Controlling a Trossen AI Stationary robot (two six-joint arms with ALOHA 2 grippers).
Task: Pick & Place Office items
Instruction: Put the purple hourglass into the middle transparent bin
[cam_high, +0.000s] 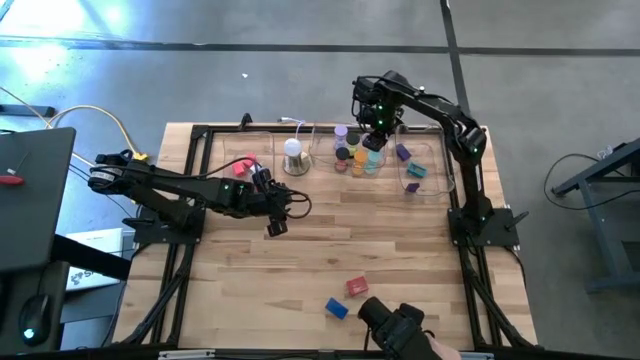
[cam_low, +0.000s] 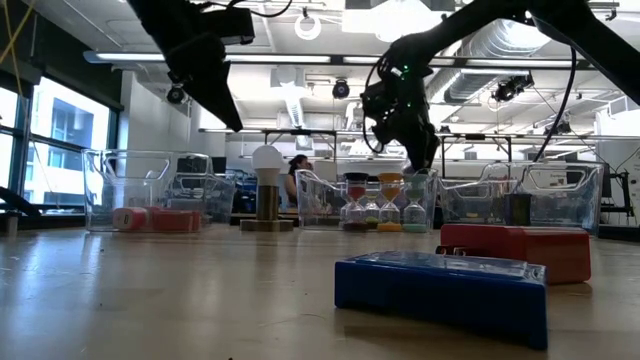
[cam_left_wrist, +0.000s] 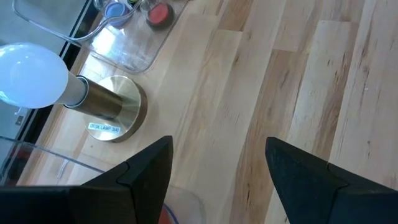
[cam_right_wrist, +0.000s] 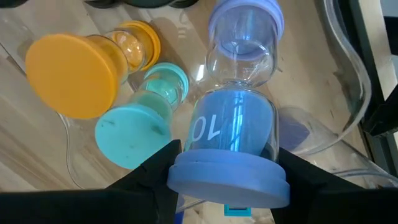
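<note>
Closest to us on the wooden counter (cam_high: 400, 240), two rectangular blocks lie near the front edge: a blue block (cam_high: 336, 308) and a red block (cam_high: 357, 287), just beside each other; in the low view both look like glossy hard plastic. Farther back, our left hand (cam_high: 277, 226) hangs over bare planks, its two dark fingers (cam_left_wrist: 146, 165) spread well apart and holding nothing. Just beyond it stands one desk lamp (cam_high: 293, 157), a white dome on a round brass-coloured metal base.

Level with the lamp we count three clear plastic trays along the far edge. The left tray (cam_high: 215, 160) holds pink and red pieces (cam_high: 241, 166); we cannot tell their number. The right tray (cam_high: 430, 185) holds a purple block (cam_high: 403, 152) and a teal piece (cam_high: 416, 171). Between them, the middle tray (cam_high: 322, 135) carries a cluster of sand timers, clear glass bulbs with round coloured caps.

Farthest back, our right hand (cam_right_wrist: 227, 177) is over that cluster, clamped on a blue sand timer (cam_right_wrist: 235, 140) marked "10", fingers pressing either side of its near cap. Just beside it stand one orange sand timer (cam_right_wrist: 87, 68) and one teal sand timer (cam_right_wrist: 140, 118), touching each other.
</note>
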